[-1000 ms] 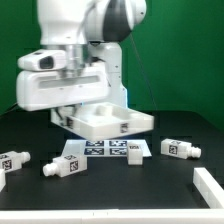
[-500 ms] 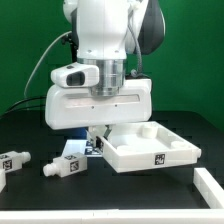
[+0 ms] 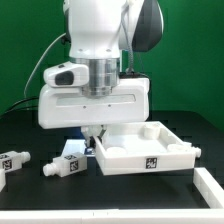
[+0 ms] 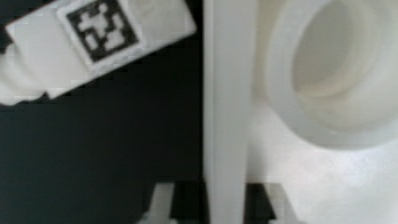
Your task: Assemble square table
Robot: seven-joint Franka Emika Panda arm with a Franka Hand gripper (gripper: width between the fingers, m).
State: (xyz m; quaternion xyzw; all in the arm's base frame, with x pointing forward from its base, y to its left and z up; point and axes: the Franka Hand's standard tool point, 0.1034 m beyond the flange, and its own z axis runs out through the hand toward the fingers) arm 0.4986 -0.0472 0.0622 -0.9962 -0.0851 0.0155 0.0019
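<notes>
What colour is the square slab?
White slab, black-and-white tag on its side; exterior view shows best.

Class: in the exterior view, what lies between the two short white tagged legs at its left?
Nothing: between the far-left white blocky tagged leg and the neighbouring white leg only bare black table shows, in the exterior view alone.

You have the slab (image 3: 148,152) of the square table held above the table (image 3: 30,195), at the exterior view's right of centre, under the arm. Its left rim wall stands between the fingers of the gripper (image 4: 217,203). Just beside that wall, on the exterior view's left, lies one leg (image 3: 65,164). A second leg (image 3: 12,162) lies farther left, well apart. The marker board (image 3: 74,148) lies behind the first leg, partly hidden by the slab. A bracket (image 3: 209,181) sits at the near right.
</notes>
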